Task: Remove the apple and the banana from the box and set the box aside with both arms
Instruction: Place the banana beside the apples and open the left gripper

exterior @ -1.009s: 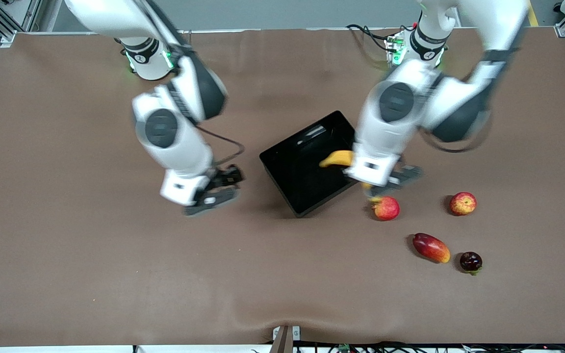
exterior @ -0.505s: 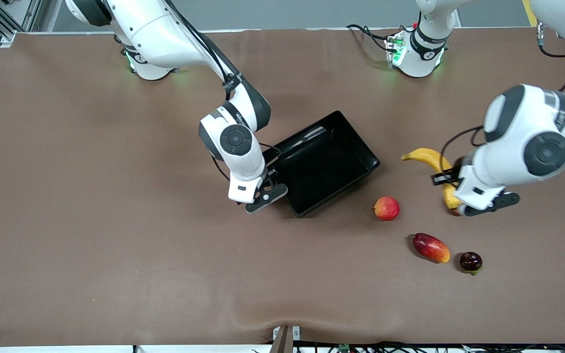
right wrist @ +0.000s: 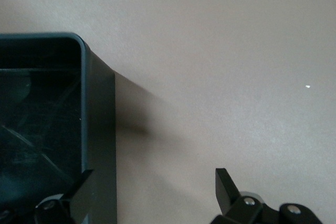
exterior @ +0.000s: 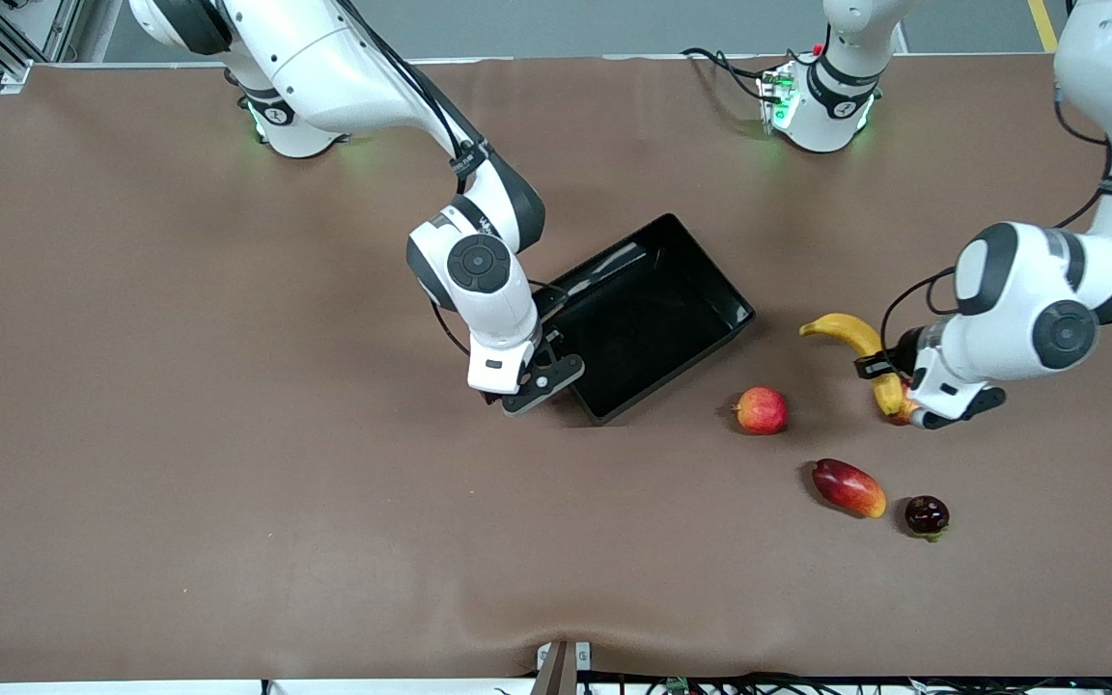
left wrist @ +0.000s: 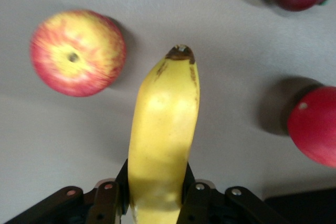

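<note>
I count two tools, one box, one banana, two apples, one mango and one small dark fruit, all on or above the brown surface (exterior: 228, 483).

The box (exterior: 654, 323) is shiny black. It has low walls and an open top, and it is much bigger than any fruit. It sits at a slant near the middle of the surface.

My right tool (exterior: 542, 381) is at the corner of the box nearest the front camera. Its two fingers are spread wide and hold nothing. In the right wrist view, the box wall (right wrist: 100, 129) runs between the fingers of the right tool (right wrist: 152, 182). One finger is over the inside and one is outside. I cannot tell if they touch the wall.

My left tool (exterior: 892, 391) is well away from the box, toward the left arm's end of the surface. It is squeezed tight on the banana (exterior: 850, 333). The banana is long, curved and yellow with a brown tip. In the left wrist view the banana (left wrist: 163, 129) sticks out from between the fingers of the left tool (left wrist: 157, 200).

One apple (exterior: 761, 409) lies between the box and the banana. It is round and red with yellow streaks. The second apple (exterior: 903, 413) peeks out from under the left tool.

The red-orange mango (exterior: 848, 487) and the small dark fruit (exterior: 927, 515) lie nearer the front camera than the box and the apples.
</note>
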You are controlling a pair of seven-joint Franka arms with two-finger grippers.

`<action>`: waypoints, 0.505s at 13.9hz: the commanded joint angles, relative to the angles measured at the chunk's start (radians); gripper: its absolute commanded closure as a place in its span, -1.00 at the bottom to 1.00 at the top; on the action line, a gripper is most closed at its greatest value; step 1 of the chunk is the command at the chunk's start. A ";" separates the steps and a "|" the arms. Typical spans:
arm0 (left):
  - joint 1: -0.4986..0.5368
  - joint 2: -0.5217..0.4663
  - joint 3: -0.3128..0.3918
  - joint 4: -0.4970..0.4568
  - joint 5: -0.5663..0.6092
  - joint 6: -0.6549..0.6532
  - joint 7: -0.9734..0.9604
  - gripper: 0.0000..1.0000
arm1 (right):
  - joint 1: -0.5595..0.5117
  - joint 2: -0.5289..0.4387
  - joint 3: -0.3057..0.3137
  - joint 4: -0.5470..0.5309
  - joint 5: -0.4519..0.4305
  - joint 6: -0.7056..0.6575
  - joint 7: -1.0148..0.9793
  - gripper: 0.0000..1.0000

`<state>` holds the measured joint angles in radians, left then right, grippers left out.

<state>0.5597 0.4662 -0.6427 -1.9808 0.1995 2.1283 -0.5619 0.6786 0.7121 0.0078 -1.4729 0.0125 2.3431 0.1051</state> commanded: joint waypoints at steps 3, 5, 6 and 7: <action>0.006 0.055 -0.014 -0.042 0.014 0.139 -0.085 1.00 | 0.027 0.007 -0.005 0.016 -0.008 -0.002 0.008 -1.00; 0.005 0.107 -0.014 -0.042 0.035 0.206 -0.087 1.00 | 0.050 0.029 -0.003 0.009 -0.005 -0.002 0.008 -1.00; 0.005 0.136 -0.012 -0.041 0.056 0.234 -0.088 1.00 | 0.058 0.041 -0.003 0.009 -0.003 -0.001 0.010 -1.00; 0.006 0.161 -0.011 -0.038 0.084 0.255 -0.088 1.00 | 0.070 0.053 -0.003 0.009 -0.005 0.014 0.025 -1.00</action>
<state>0.5582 0.5781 -0.6466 -2.0226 0.2325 2.3342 -0.6291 0.7231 0.7382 0.0101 -1.4691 0.0130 2.3403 0.1078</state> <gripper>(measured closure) 0.617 0.000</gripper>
